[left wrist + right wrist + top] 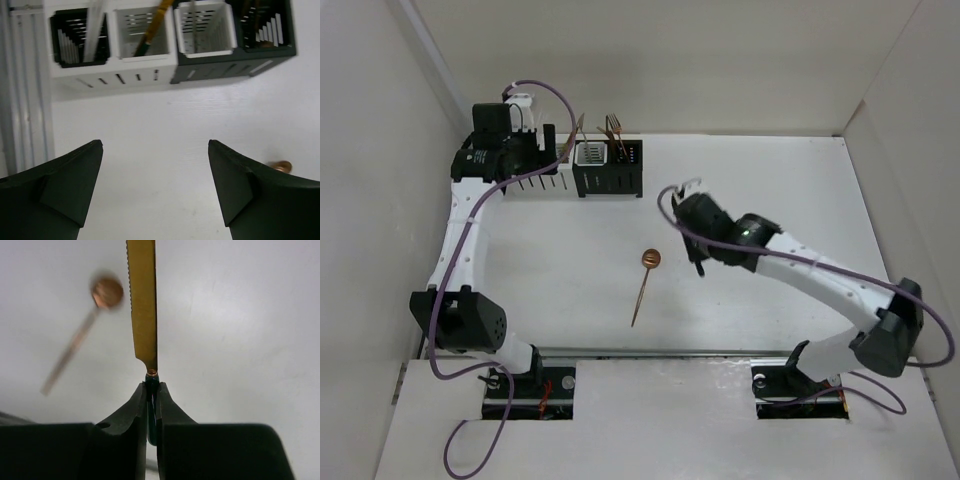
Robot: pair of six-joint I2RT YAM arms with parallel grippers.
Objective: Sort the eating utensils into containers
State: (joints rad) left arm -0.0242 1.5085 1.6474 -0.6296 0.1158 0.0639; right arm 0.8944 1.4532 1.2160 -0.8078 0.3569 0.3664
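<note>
Your right tool [152, 390] is gripping a gold knife [142, 300]; your left tool [155, 145] is hovering open. Only one copper spoon [642, 290] is lying unsorted.

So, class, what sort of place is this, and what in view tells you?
Probably a robotics test cell, not a kitchen: a white table boxed by plain walls, two robot arms bolted at its near edge, and as props perforated caddies, a copper spoon and a gold knife in the right gripper.

No text, label, brand, number or sign can be read in any view. The caddies [131, 70] and the tabletop [155, 130] show no legible markings.
</note>
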